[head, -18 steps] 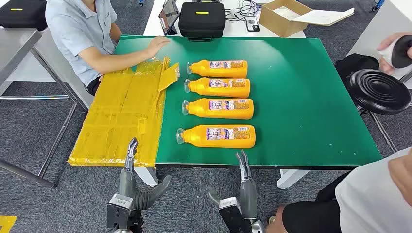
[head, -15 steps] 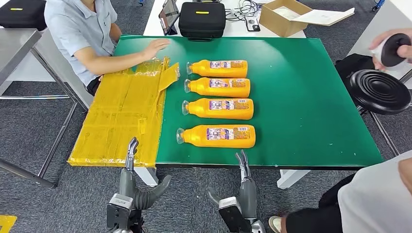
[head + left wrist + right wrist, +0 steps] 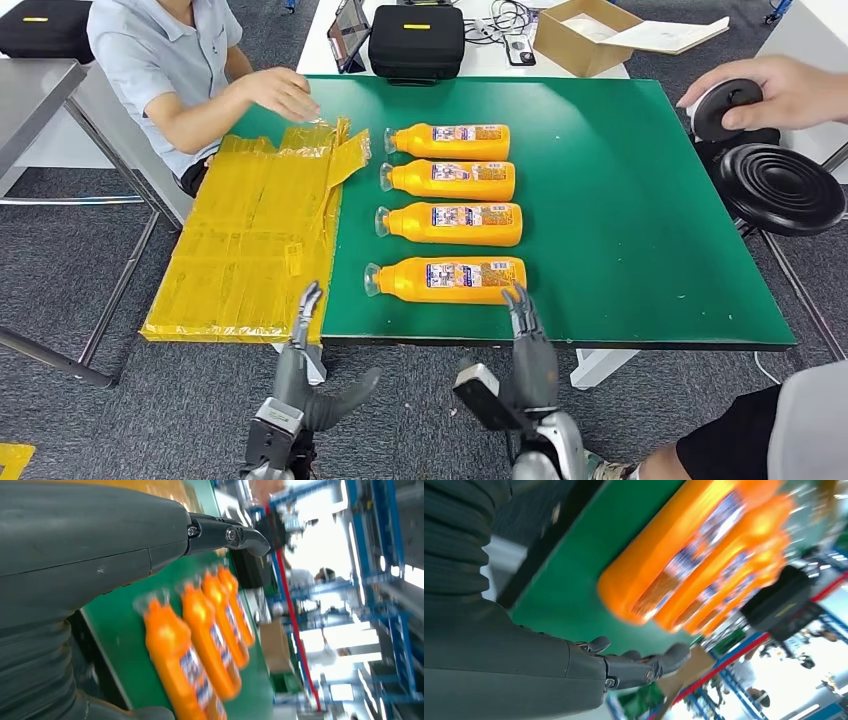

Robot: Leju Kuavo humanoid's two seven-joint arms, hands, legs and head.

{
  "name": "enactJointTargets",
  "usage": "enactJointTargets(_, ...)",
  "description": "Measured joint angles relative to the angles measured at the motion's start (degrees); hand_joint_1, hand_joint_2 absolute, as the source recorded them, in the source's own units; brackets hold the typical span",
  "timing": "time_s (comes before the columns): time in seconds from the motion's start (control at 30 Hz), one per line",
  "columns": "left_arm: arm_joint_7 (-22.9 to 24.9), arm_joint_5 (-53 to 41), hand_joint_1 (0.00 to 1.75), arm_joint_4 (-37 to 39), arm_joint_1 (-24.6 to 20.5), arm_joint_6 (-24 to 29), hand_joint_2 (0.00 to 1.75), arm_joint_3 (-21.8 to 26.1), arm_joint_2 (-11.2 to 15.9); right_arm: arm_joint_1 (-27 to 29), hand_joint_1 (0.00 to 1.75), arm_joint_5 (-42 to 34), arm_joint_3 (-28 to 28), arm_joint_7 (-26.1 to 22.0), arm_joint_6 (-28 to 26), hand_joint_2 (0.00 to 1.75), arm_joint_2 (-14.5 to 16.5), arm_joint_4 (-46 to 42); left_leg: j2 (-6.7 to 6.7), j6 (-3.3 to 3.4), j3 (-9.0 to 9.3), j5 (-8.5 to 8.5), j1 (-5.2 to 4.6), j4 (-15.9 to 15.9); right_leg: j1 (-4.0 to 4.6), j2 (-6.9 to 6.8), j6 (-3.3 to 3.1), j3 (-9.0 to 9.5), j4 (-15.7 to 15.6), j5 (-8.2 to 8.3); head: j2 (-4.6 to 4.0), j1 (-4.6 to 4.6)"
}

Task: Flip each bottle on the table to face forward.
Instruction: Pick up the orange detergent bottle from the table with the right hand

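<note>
Table: green top (image 3: 640,220), yellow sheet (image 3: 255,240) draped over its left edge, grey carpet below.
Bottles: four orange ones lie on their sides in a column, caps to the left, labels up; nearest bottle (image 3: 447,280), then second (image 3: 451,224), third (image 3: 449,180), farthest (image 3: 448,141).
Left hand (image 3: 305,375): empty, fingers spread, at the near table edge beside the sheet.
Right hand (image 3: 525,350): empty, fingers extended, fingertips just below the nearest bottle's base end.
Person: hand (image 3: 280,92) raised above the sheet's far end.

The labels on the four orange bottles (image 3: 450,211) seem printed, yet nothing is legible.
</note>
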Motion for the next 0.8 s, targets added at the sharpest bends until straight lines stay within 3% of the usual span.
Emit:
enactJointTargets(0.33, -0.09, 2.42, 0.0, 4.56, -4.87, -7.12, 1.75, -5.09, -0.2, -16.22, 0.0, 8.33, -6.27, 2.72, -2.62, 1.75, -3.44, 20.61, 0.01, 0.0, 0.01, 0.03, -0.02, 0.04, 0.01, 0.0, 0.0, 0.0, 0.01, 0.06, 0.0, -0.01)
enactJointTargets(0.53, -0.09, 3.27, 0.0, 6.77, -6.87, -8.2, 1.75, -6.47, -0.78, -20.79, 0.0, 11.53, -6.78, 2.64, -3.93, 1.75, -3.86, 28.01, 0.01, 0.0, -0.02, 0.02, -0.01, 0.04, 0.02, 0.0, 0.01, -0.01, 0.01, 0.05, 0.0, -0.02)
enactJointTargets(0.8, -1.1, 3.96, 0.0, 7.83, -9.42, -9.01, 1.75, -7.16, -1.95, -25.98, 0.0, 14.58, -6.71, 1.74, -1.81, 1.75, -2.25, 34.06, 0.01, 0.01, -0.01, 0.03, 0.0, 0.04, 0.01, 0.0, 0.0, 0.0, 0.02, 0.05, 0.0, -0.01)
